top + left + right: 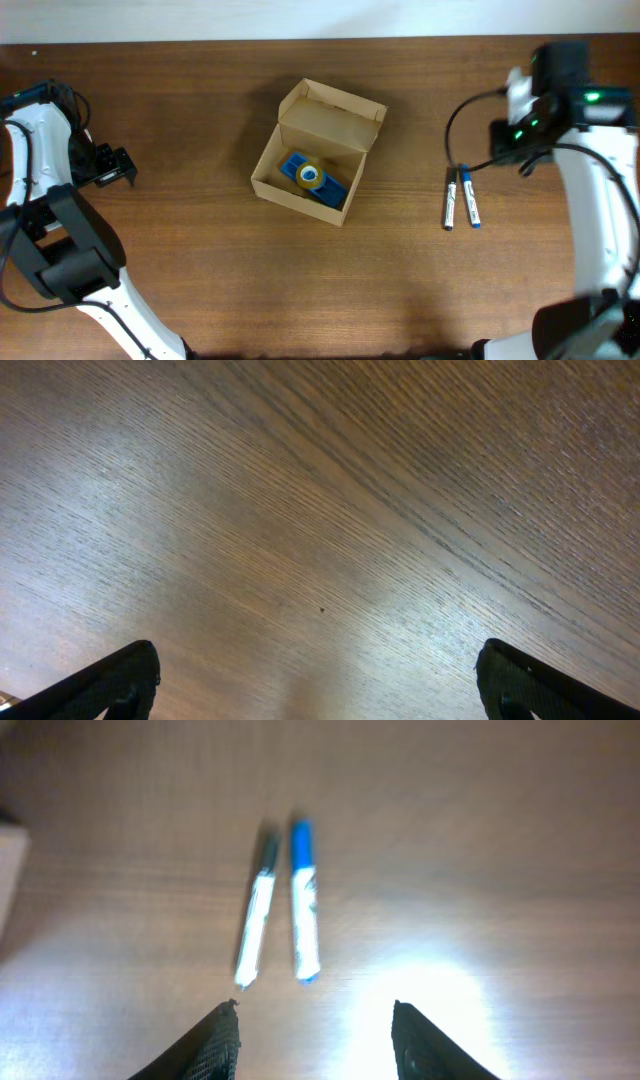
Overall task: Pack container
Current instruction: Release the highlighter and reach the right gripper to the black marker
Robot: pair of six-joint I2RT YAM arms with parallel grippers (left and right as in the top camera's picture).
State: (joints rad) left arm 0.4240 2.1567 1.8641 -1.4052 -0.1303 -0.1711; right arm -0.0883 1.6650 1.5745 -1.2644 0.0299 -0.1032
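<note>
The container (330, 118), a tan cardboard box, stands open at the table's middle with its flap lid raised at the back. A blue tape dispenser (312, 178) with a yellowish roll lies inside it. Two markers lie side by side right of the box, one black-capped (450, 198) (256, 925) and one blue-capped (469, 197) (304, 900). My right gripper (498, 148) (315, 1020) hovers just short of their near ends, open, with nothing between its fingers. Far to the left, my left gripper (118, 168) (318, 670) is wide open over bare wood.
The wooden table (200, 260) ends at a pale wall along the back. A black cable (455, 125) loops from the right arm above the markers. A pale blurred edge (8, 880) shows at the left of the right wrist view.
</note>
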